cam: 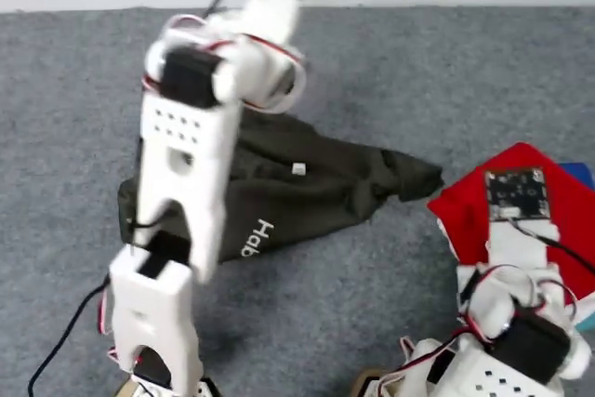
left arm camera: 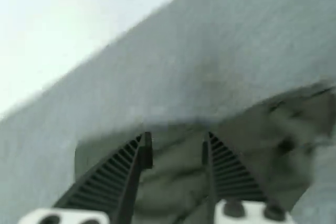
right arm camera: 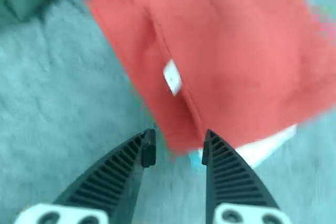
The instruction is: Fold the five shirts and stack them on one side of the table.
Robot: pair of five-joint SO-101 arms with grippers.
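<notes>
Dark shirt [cam: 316, 183] lay across the table [cam: 418, 62], tapered end toward the red shirt [cam: 460, 216] at the right edge | your left gripper [left arm camera: 177, 145] and right gripper [right arm camera: 177, 142] both hung slightly parted, empty.

My left arm [cam: 186, 165] stretches from the near edge over a dark olive shirt [cam: 325, 183], its wrist up by the far edge of the grey desk [cam: 446, 72]. The shirt lies rumpled mid-desk, with a small white tag [cam: 298, 169] and white lettering [cam: 257, 239] showing. My right arm [cam: 516, 323] hangs over a red shirt [cam: 465, 216] at the right side, with blue cloth [cam: 578, 174] touching the red's far corner.
</notes>
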